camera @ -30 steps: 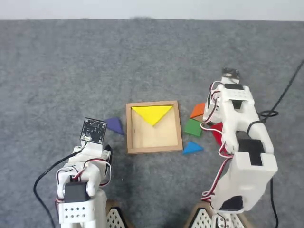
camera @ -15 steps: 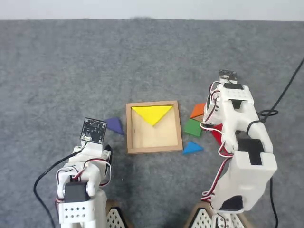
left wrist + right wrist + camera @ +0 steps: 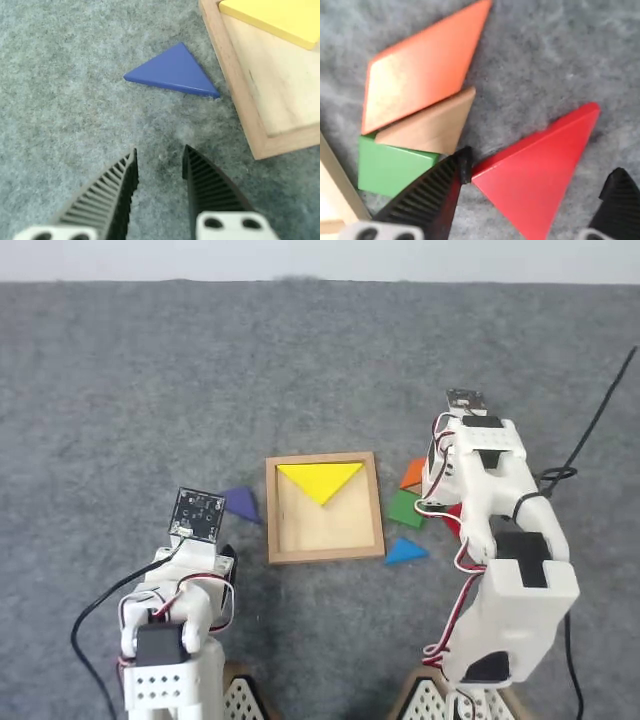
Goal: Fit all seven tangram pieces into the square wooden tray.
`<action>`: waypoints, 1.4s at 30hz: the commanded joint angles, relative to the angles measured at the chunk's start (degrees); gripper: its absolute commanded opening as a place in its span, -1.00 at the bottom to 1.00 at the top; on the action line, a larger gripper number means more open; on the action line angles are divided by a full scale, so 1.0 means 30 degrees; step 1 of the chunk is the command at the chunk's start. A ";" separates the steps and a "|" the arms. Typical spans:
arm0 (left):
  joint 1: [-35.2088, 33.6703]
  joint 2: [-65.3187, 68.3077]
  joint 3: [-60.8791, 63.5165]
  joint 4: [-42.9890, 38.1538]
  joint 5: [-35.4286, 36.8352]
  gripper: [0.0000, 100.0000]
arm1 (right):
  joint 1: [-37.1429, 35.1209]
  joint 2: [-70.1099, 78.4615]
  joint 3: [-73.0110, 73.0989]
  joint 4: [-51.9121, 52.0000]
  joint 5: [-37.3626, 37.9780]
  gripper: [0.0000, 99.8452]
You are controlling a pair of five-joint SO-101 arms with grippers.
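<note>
The square wooden tray (image 3: 325, 556) holds a yellow triangle (image 3: 320, 480) against its far rim. A dark blue triangle (image 3: 172, 72) lies on the carpet just outside the tray's rim (image 3: 235, 95), a short way ahead of my open left gripper (image 3: 159, 155). My right gripper (image 3: 541, 172) is open, its fingers straddling a red triangle (image 3: 540, 170). Beside it lie an orange parallelogram (image 3: 420, 80), a tan piece (image 3: 427, 127) and a green piece (image 3: 390, 167). A small light blue triangle (image 3: 404, 551) lies by the tray's near right corner.
Grey carpet covers the whole table. The right arm (image 3: 480, 455) hangs over the pieces to the right of the tray and hides part of the red triangle (image 3: 455, 522). The left arm (image 3: 197, 515) stays near the front left.
The right arm has shifted slightly left, toward the pieces beside the tray. The left arm and all pieces have stayed where they were.
</note>
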 commanded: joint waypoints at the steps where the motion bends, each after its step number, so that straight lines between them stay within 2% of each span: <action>1: -0.0117 -0.0381 -0.0278 0.0088 0.0176 -0.72 | -0.0542 -0.0308 0.0440 0.0425 0.0293 -0.18; 9: -0.0117 -0.0381 -0.0278 0.0088 0.0176 -0.72 | -0.1099 -0.0513 0.0469 0.0835 0.1377 -0.25; 21: -0.0117 -0.0381 -0.0278 0.0088 0.0176 -0.72 | -0.0777 -0.0308 0.0410 0.0835 0.0440 -0.26; 26: -0.0117 -0.0381 -0.0278 0.0088 0.0176 -0.72 | -0.0571 -0.0308 0.0352 0.0806 0.0440 -0.42; 35: -0.0117 -0.0381 -0.0278 0.0088 0.0176 -0.72 | -0.0571 -0.0571 0.0322 0.0835 0.0498 -0.43; 42: -0.0117 -0.0381 -0.0278 0.0088 0.0176 -0.72 | -0.0747 -0.3736 0.0762 0.0982 0.0586 -0.43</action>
